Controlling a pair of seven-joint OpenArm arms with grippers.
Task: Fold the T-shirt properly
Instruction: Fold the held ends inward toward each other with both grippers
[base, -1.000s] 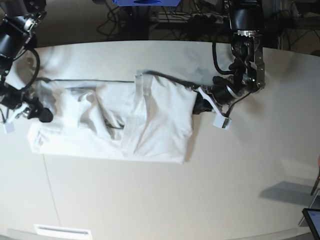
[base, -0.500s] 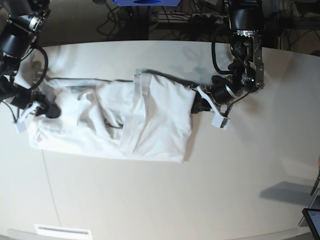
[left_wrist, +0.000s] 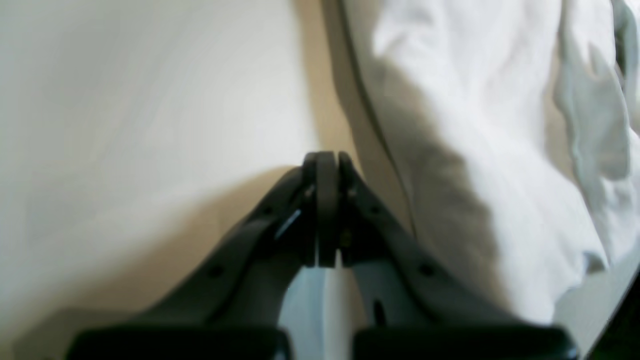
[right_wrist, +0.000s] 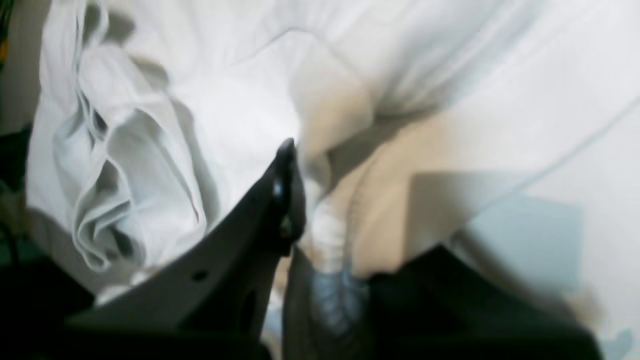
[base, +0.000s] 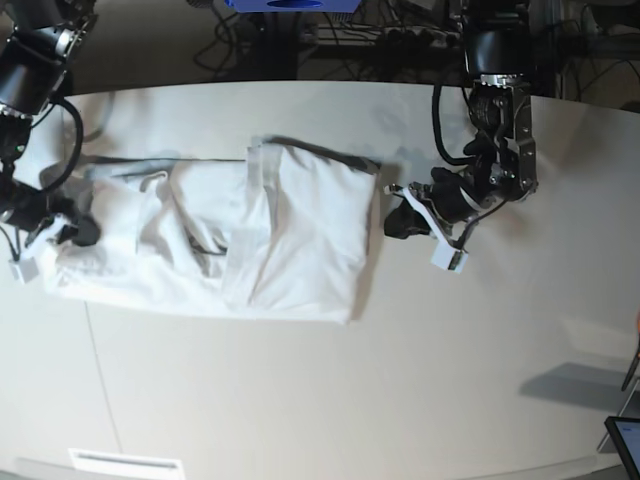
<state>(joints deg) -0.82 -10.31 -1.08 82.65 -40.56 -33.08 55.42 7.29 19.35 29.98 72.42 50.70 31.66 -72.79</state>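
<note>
The white T-shirt (base: 300, 230) lies crumpled and partly folded across the left middle of the table (base: 350, 400). My right gripper (base: 78, 232) is at the shirt's left end. In the right wrist view this gripper (right_wrist: 305, 190) is shut on a bunched fold of the T-shirt (right_wrist: 240, 100), and cloth hides one finger. My left gripper (base: 393, 222) hangs just off the shirt's right edge, a small gap apart. In the left wrist view its fingers (left_wrist: 325, 165) are pressed together with nothing between them, and the T-shirt (left_wrist: 500, 125) lies to their right.
Cables and dark gear run behind the table's far edge (base: 300, 85). A dark tablet corner (base: 625, 440) shows at the front right. A white label (base: 125, 462) sits at the front left edge.
My right gripper has closed on the shirt's left end. The whole shirt has slid left, and its right edge has come away from my shut left gripper.
</note>
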